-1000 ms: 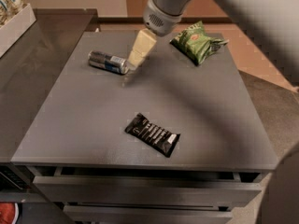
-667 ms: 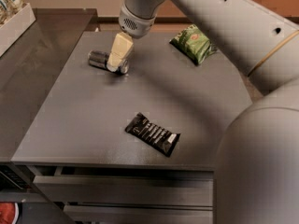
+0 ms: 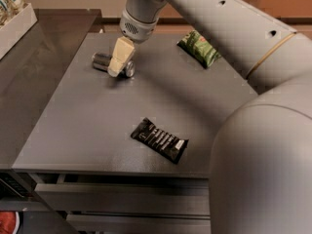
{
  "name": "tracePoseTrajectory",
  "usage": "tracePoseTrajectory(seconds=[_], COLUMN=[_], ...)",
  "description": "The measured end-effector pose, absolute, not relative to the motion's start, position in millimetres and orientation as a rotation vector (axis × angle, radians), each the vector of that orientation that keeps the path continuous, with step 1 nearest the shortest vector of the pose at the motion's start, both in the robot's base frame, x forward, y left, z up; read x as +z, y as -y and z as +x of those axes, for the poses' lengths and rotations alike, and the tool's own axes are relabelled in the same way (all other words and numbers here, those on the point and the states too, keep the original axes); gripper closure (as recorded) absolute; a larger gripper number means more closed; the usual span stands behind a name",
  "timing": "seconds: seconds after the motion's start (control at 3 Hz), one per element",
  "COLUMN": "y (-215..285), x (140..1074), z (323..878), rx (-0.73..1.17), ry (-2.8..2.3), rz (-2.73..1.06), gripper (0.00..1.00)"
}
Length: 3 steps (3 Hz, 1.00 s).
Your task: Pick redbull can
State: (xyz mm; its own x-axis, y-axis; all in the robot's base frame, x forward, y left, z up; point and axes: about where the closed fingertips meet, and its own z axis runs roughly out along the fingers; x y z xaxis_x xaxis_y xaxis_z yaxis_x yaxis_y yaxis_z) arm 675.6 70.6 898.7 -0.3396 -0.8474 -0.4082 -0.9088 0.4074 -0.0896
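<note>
Redbull can on its side, axis left-right, beneath claw

Shiny metal redbull can beneath the matt cream tool — table matt, finely speckled.

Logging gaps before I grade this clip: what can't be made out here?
Camera view: slim silver redbull can, middle hidden by the cream gripper over it.
Camera view: crinkled green chip bag, right end covered by the grey arm.
Camera view: flat black snack bar wrapper, print too small to read.
</note>
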Motion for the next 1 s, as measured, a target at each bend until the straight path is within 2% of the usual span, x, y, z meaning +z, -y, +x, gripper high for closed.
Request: tracePoseTrajectory(seconds=[1.0], y=[-118], x=[854], z=[690], rx=[0.320], ry=[-2.313], rz=[-1.560], gripper=[0.00])
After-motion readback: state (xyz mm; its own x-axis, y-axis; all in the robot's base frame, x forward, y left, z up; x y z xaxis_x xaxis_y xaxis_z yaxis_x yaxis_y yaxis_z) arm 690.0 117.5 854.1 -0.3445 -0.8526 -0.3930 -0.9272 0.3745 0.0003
